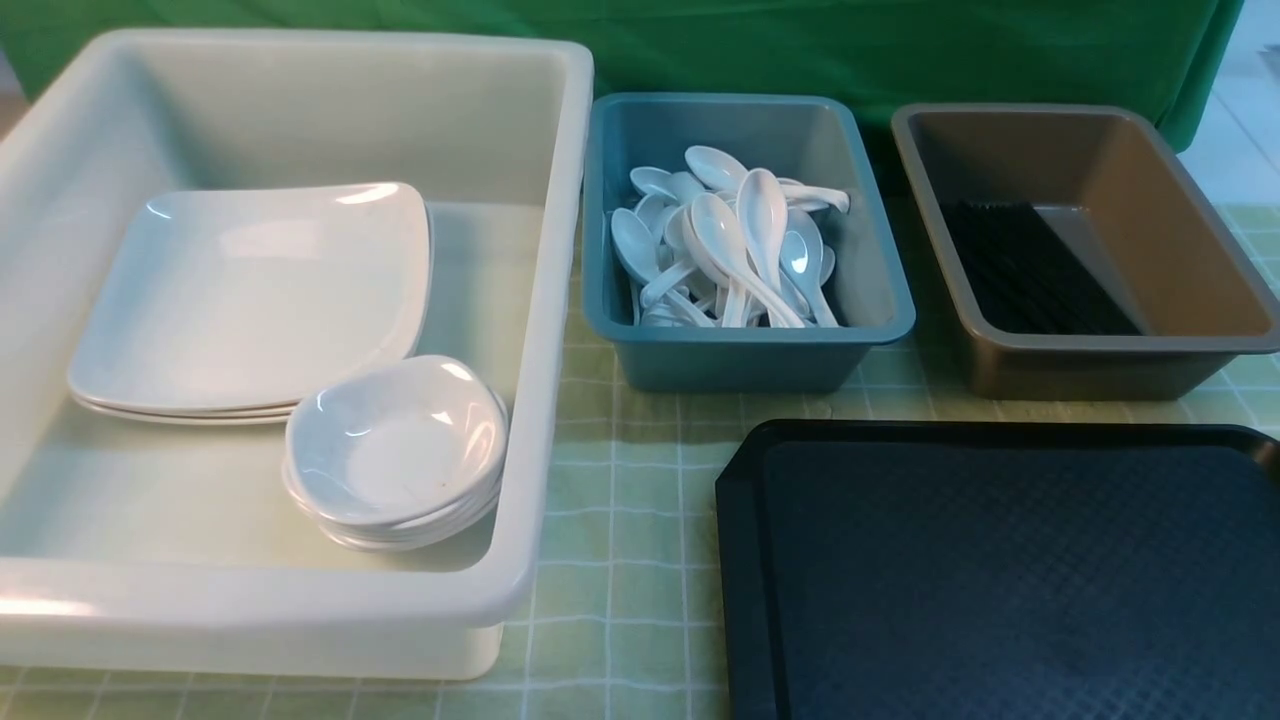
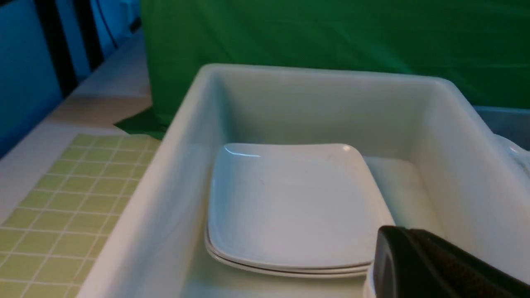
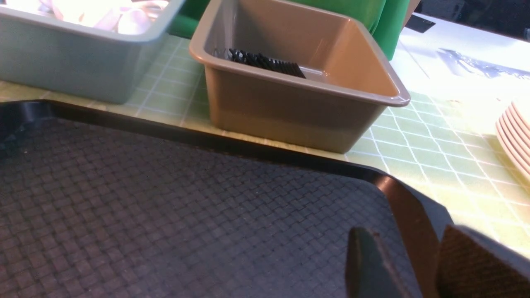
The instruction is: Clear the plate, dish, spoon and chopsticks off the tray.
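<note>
Nearest to us, on our right, lies the black tray [image 1: 1000, 580], flat on the green checked cloth [image 1: 620, 560], its patterned surface bare. In the right wrist view our right gripper [image 3: 418, 265] hangs low over the tray's rim near a corner, the two fingers standing apart with the rim showing between them and nothing held. In the left wrist view our left gripper [image 2: 430, 265] shows only as dark pads pressed together, closed and holding nothing, poised on the near side of the white tub [image 1: 555, 300].

That tub sits on our left and reaches from near to far. In its near part stands a stack of small deep dishes [image 1: 395, 450]; just behind them, touching their far edge in the picture, lies a stack of large square plates [image 1: 250, 295].

Beyond the tray, in the middle, stands a blue bin [image 1: 745, 355] heaped with white spoons [image 1: 735, 245]. To its right, well apart from the tub, a brown bin [image 1: 1100, 360] holds a bundle of black chopsticks [image 1: 1030, 270] laid along its floor. A green curtain [image 1: 800, 50] closes the scene behind.
</note>
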